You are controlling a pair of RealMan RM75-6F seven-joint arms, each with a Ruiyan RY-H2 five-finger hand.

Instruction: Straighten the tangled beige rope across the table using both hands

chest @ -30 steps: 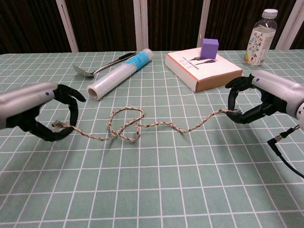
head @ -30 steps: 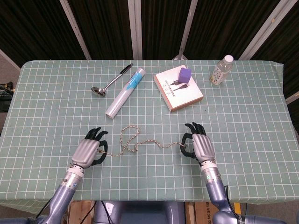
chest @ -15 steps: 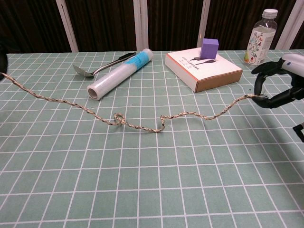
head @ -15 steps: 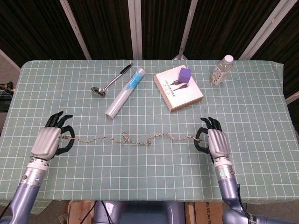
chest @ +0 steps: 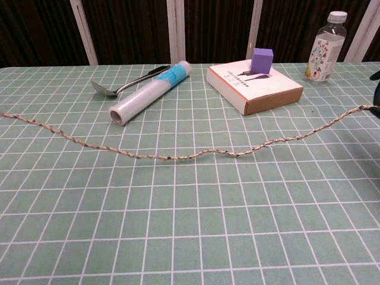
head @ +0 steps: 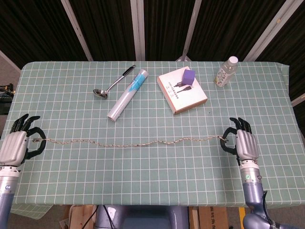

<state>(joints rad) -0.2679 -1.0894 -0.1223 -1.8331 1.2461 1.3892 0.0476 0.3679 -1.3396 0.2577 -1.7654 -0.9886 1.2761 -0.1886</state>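
Seen from the head view, the beige rope [head: 128,142] runs in one long line across the lower middle of the frame, from far left to far right, over the green checked table [head: 152,176]. Your left hand [head: 16,145] sits at the left edge with its fingers curled around that end of the rope, so it holds the end. Your right hand [head: 242,143] sits at the right, fingers closed over the other end — it holds that end too. The two hands are well apart, which is why the line is drawn out.

The rope is not fully straight. Soft ripples show along its length, and in the chest view it sags to the cloth at mid-frame, with a shallow bend there. No knot or loop shows. I judge the task nearly finished; a little more outward pull from both sides would likely flatten the waves.

Across the upper half of the frame, clear of the line, lie a ladle [head: 112,82], a roll of film [head: 127,95], a flat box [head: 182,90] carrying a purple cube [head: 189,77], and a bottle [head: 226,71] at upper right — none touches the rope.
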